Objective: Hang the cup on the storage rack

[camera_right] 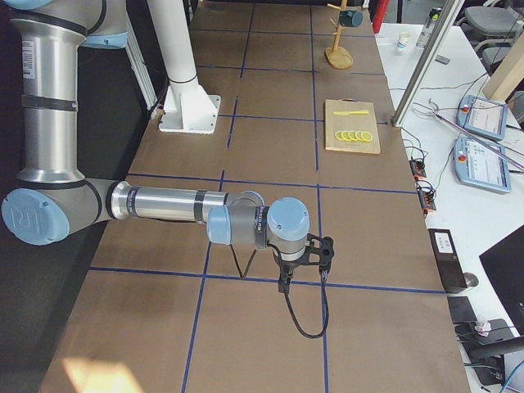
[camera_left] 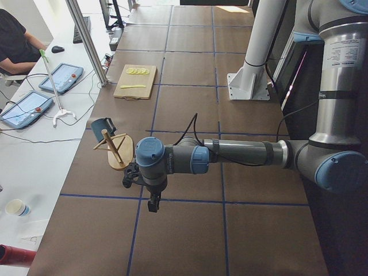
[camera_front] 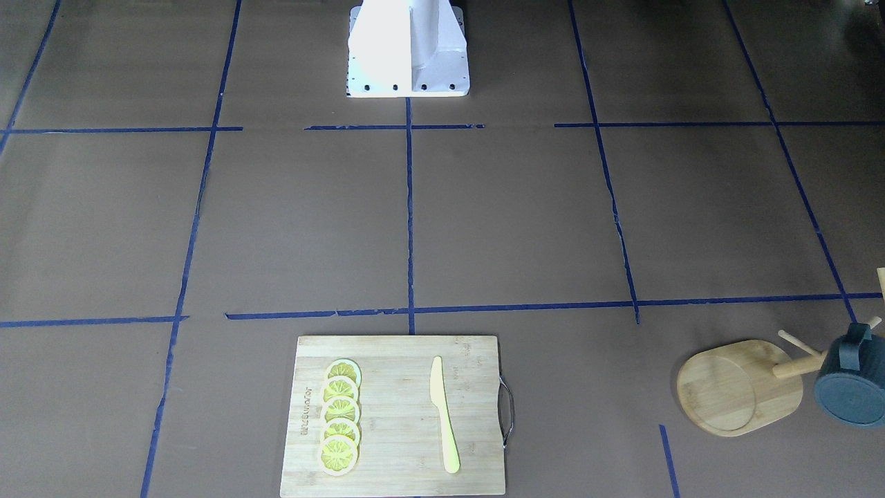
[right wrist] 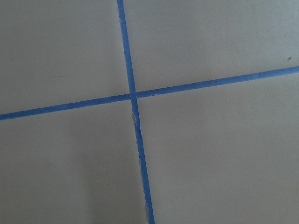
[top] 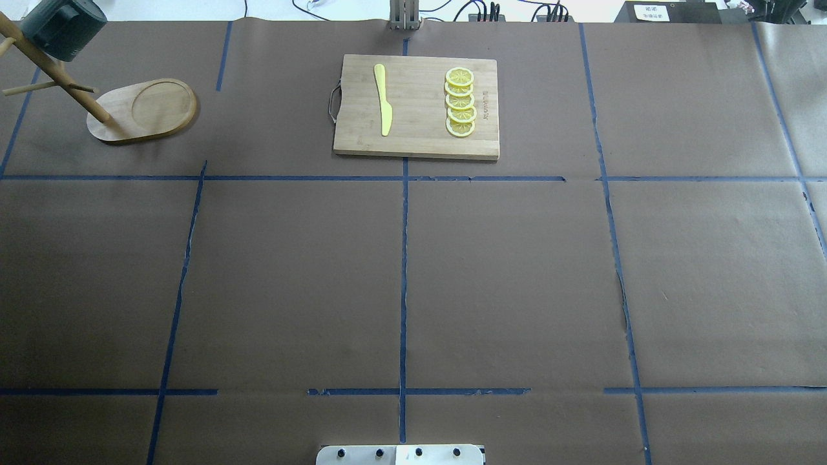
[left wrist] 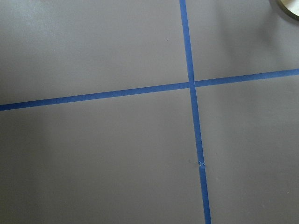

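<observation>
The left tool (camera_left: 153, 204) and right tool (camera_right: 284, 282) are hovering over the surface (left wrist: 93, 163); fingers apart or together, I cannot tell. The cup (top: 61, 29) is hanging on the rack (top: 155, 106), so the job is looking finished, calling only for staying clear.

Brown table (top: 517, 290), blue tape grid (top: 404, 290); white side desk (camera_left: 23, 167), tablets (camera_left: 61, 77).

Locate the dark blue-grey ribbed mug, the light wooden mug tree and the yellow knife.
Dark blue-grey ribbed mug (camera_front: 850, 395), front-facing view, underside.
Light wooden mug tree (camera_front: 734, 387), front-facing view, base.
Yellow knife (top: 384, 101), overhead view, middle.
</observation>
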